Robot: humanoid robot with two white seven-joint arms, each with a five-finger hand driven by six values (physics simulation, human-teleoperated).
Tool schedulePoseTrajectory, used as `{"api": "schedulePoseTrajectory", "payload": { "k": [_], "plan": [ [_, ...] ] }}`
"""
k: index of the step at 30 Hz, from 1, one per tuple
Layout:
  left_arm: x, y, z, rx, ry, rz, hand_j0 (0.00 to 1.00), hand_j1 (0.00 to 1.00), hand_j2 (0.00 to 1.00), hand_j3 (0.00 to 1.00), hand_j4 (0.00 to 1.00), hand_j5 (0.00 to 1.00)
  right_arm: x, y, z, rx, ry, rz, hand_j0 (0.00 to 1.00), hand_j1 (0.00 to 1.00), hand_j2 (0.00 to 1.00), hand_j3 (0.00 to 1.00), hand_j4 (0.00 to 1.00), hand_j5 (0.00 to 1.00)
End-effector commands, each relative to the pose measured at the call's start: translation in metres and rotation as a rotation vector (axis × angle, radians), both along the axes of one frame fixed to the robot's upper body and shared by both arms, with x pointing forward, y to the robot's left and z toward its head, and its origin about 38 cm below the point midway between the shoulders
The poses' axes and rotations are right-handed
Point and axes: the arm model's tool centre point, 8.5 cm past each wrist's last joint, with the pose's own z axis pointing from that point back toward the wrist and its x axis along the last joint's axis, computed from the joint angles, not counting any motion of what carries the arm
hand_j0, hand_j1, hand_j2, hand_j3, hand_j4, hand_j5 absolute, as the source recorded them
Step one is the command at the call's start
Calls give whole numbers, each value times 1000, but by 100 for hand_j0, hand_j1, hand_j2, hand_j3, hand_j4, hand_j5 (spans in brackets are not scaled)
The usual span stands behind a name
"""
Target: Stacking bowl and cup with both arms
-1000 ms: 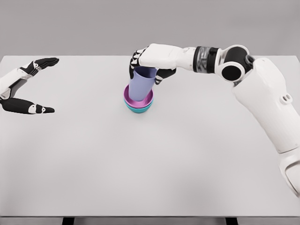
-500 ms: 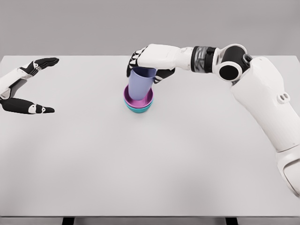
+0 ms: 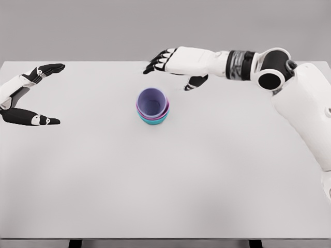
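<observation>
Cup [image 3: 152, 101], pale purple and upright, sits nested in a stack of two bowls: a magenta bowl [image 3: 165, 109] just under it and a teal bowl [image 3: 153, 121] at the bottom. From the head view the cup's open mouth faces up and its inside looks bare. The stack stands on a white table [image 3: 165, 186], a little toward the far edge from the table's middle and slightly toward the robot's left.

Beyond the cup and off to its right hangs the right hand [image 3: 178, 64], above the table and clear of the cup, touching nothing. Its fingers [image 3: 158, 61] are spread wide, reaching toward the far side of the cup, while the thumb [image 3: 195, 82] points down toward the tabletop. The white forearm and elbow run from the hand away to the right of the stack.

Well to the left of the cup, near the table's left edge, is the left hand [image 3: 28, 95]. It is spread wide too and holds nothing, with fingers [image 3: 49, 68] on the far side and the thumb [image 3: 33, 119] nearer the robot.
</observation>
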Motion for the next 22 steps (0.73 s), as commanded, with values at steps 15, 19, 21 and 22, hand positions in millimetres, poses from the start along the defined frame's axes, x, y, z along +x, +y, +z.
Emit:
{"api": "schedulePoseTrajectory", "payload": {
  "k": [15, 19, 21, 22],
  "plan": [
    [-4, 15, -3, -11, 10, 46, 100, 100, 100, 100, 100, 100, -53, -198, -33, -237, 64, -284, 100, 100, 100, 100, 100, 100],
    [-6, 24, 2, -18, -5, 72, 100, 100, 100, 100, 100, 100, -52, -198, -32, -231, 65, -285, 100, 100, 100, 100, 100, 100],
    [-6, 23, 0, -24, -3, 71, 100, 100, 100, 100, 100, 100, -52, -197, -32, -228, 65, -284, 100, 100, 100, 100, 100, 100],
    [-6, 23, 0, -21, -3, 71, 100, 100, 100, 100, 100, 100, -52, -197, -32, -228, 65, -284, 100, 100, 100, 100, 100, 100]
  ]
}}
